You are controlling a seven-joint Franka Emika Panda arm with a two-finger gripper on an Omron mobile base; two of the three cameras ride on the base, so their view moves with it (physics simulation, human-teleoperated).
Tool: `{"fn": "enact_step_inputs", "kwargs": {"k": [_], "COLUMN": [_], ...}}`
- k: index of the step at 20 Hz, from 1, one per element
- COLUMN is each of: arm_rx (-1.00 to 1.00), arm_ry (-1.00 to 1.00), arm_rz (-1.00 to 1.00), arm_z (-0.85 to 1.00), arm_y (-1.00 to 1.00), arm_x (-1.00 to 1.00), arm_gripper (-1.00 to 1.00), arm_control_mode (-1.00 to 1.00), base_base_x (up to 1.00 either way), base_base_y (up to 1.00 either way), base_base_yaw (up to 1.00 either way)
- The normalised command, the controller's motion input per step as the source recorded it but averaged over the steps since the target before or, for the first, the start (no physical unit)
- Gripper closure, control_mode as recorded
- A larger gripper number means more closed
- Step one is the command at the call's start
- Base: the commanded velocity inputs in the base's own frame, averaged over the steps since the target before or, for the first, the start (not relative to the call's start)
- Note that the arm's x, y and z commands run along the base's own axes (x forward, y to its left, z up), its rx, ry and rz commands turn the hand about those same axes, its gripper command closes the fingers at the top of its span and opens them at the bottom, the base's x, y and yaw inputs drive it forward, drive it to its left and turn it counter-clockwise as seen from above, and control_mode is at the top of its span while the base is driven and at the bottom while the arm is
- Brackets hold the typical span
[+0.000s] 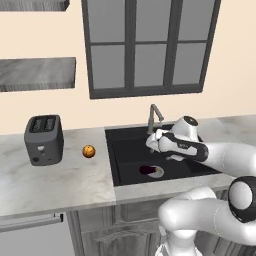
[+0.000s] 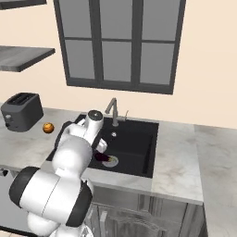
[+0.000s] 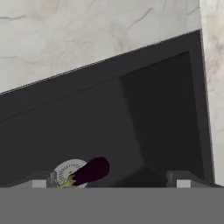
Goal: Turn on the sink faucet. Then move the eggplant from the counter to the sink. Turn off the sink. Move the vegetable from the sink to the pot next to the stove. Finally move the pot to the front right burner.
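one eggplant point(image 3: 91, 170) lies on the drain point(image 3: 68, 171) in the sink point(image 3: 131, 113); gripper point(image 3: 109, 179) released, jaws wide, hovering above.

The arm point(image 2: 78, 139) hides part of the eggplant point(image 2: 101, 156) and the sink point(image 2: 139, 139).

No readable text, label, brand, number or sign anywhere in the kitchen. Blank on the dark grey two-slot toaster point(image 1: 44, 139), with only unmarked light knobs on its front. Blank on the light grey-white marbled stone bench point(image 1: 60, 180), the deep black rectangular sink point(image 1: 125, 170) and the slim grey metal faucet point(image 1: 154, 116). Nothing printed on the dark-framed window point(image 1: 150, 47) or the grey wall shelf point(image 1: 37, 73).
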Motion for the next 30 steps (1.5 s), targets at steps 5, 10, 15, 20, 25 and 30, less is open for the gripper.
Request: {"fn": "enact_step_inputs", "kwargs": {"k": [5,10,15,20,25,30], "arm_rx": [-0.01,0.00,0.00,0.00,0.00,0.00], "arm_ry": [0.17,0.15,0.12,0.02,0.00,0.00], "arm_rz": [-0.26,-0.22,-0.21,-0.24,-0.20,-0.02], "arm_z": [-0.21,-0.16,-0.31,-0.32,-0.18,-0.12], "arm_y": [0.02,0.03,0.01,0.00,0.00,0.00], "arm_x": [0.04,0.07,0.02,0.00,0.04,0.07], "arm_gripper": [-1.00,-1.00,-1.00,-1.00,-1.00,-1.00], "arm_control_mode": [-1.00,-1.00,-1.00,-1.00,-1.00,-1.00], "base_base_x": [0.00,0.00,0.00,0.00,0.00,0.00], "base_base_y": [0.00,0.00,0.00,0.00,0.00,0.00], "base_base_yaw": [0.00,0.00,0.00,0.00,0.00,0.00]}}
